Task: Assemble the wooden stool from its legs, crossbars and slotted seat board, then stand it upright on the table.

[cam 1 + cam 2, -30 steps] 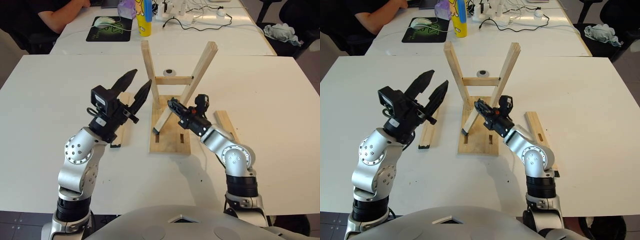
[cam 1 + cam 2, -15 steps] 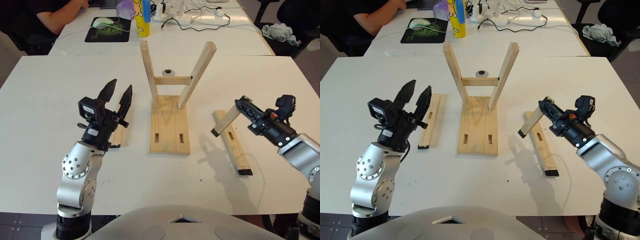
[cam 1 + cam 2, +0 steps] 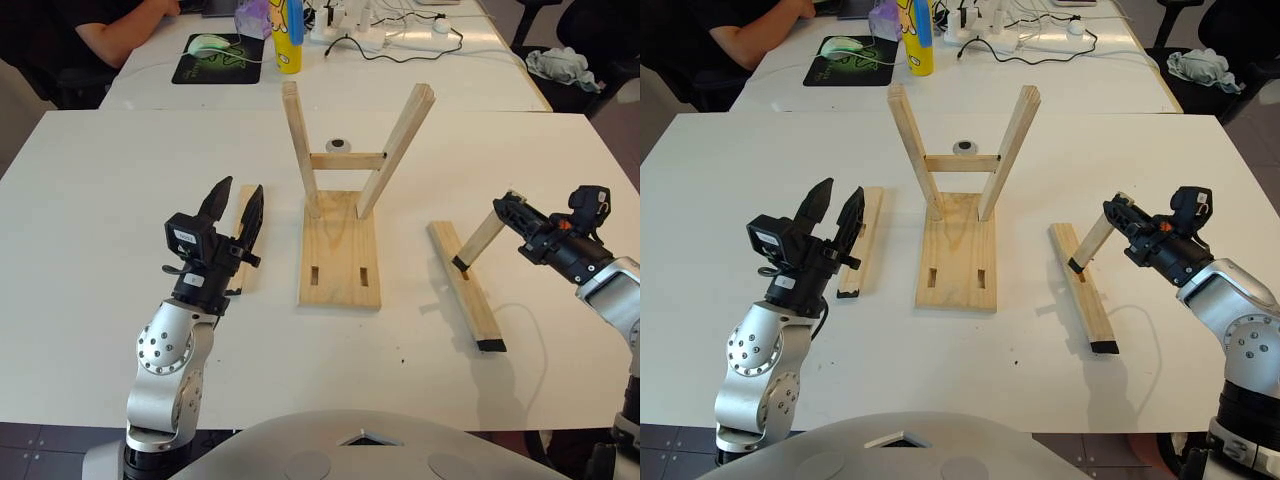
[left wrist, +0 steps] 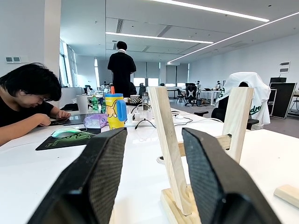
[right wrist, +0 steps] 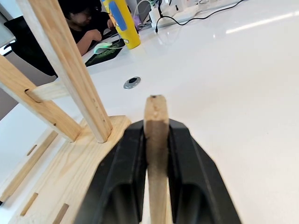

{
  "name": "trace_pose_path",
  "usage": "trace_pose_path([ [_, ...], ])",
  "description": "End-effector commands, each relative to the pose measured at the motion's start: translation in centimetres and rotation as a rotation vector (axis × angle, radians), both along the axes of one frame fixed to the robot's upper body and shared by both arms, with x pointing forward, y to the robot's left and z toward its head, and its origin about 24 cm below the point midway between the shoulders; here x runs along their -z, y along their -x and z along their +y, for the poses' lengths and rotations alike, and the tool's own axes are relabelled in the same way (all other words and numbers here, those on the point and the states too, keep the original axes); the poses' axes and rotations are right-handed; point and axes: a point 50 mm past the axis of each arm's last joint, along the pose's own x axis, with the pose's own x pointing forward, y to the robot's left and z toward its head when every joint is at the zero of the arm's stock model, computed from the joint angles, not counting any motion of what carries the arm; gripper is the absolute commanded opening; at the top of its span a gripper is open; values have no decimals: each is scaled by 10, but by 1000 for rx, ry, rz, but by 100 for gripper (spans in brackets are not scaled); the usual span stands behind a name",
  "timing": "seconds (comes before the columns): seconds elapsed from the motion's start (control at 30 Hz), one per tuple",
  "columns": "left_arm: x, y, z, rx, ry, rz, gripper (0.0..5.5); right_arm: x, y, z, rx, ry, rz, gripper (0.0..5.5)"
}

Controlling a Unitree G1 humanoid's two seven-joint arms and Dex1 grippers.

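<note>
The slotted seat board (image 3: 340, 270) lies flat mid-table with two legs (image 3: 300, 150) standing in its far slots, joined by a crossbar (image 3: 347, 160). My right gripper (image 3: 512, 212) is shut on a short wooden bar (image 3: 478, 240), tilted down above a loose leg (image 3: 466, 292) right of the board. In the right wrist view the bar (image 5: 156, 140) sits clamped between both fingers (image 5: 126, 168). My left gripper (image 3: 238, 193) hangs open over another loose leg (image 3: 244, 250) left of the board. Its fingers (image 4: 88, 186) stand partly open with nothing between them.
A round grommet (image 3: 339, 145) sits in the table behind the legs. A second table beyond holds a yellow bottle (image 3: 289, 35), a mouse on a pad (image 3: 215, 55) and cables. Open table surface lies at front and far left.
My right gripper carried the short bar from over the seat board out to the right. My left arm lowered and drew back to the left, still open.
</note>
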Motion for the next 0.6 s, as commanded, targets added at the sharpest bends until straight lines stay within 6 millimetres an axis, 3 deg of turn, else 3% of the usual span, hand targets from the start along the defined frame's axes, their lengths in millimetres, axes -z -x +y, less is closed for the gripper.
trace_pose_path([
  [0.03, 1, 4, -2, -18, 2, 0, 217, -4, -3, -4, -21, 29, 0, 44],
  [0.6, 2, 7, -1, -43, -5, 8, 217, 10, -1, -7, -20, 56, 68, 44],
])
